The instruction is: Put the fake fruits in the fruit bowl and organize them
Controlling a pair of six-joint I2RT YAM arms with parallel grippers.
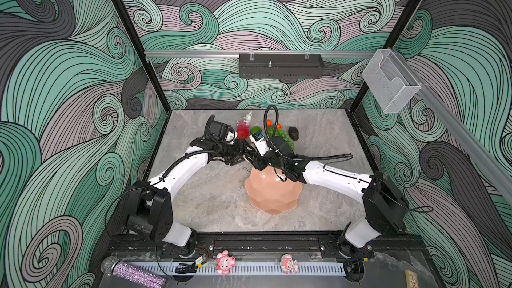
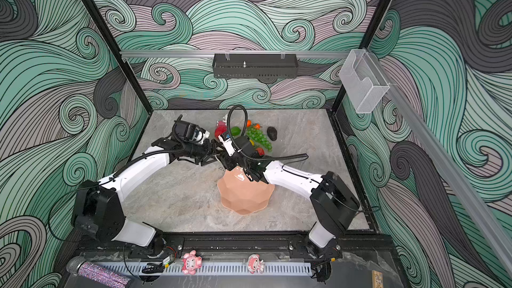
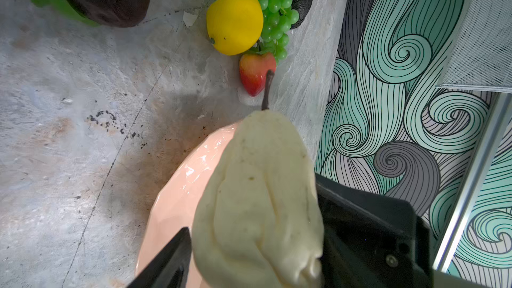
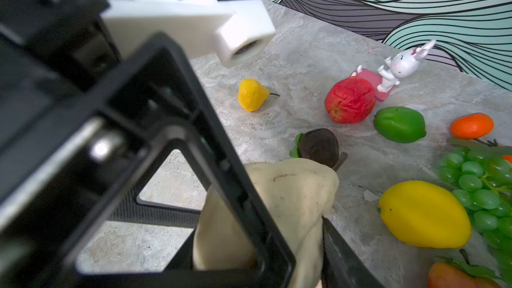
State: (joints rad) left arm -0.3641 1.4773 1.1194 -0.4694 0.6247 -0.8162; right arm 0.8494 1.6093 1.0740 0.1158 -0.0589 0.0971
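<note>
Right gripper (image 4: 257,245) clamps the cream pear (image 3: 257,189) above the twelve o'clock rim of the pink bowl (image 1: 273,198); left gripper (image 3: 253,217), jaws partly spread, flanks that same pear, can't tell if it's gripping.

Left hand (image 1: 243,157) and right hand (image 1: 250,159) tip-to-tip

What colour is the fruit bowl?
Salmon pink; the fruit bowl shows best in a top view.

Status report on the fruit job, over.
Right hand shut on cream pear over far rim of fruit bowl. Left hand around it, grip unclear. Bowl shows no fruit; other fruits on table behind. Rabbit figurine among them.
</note>
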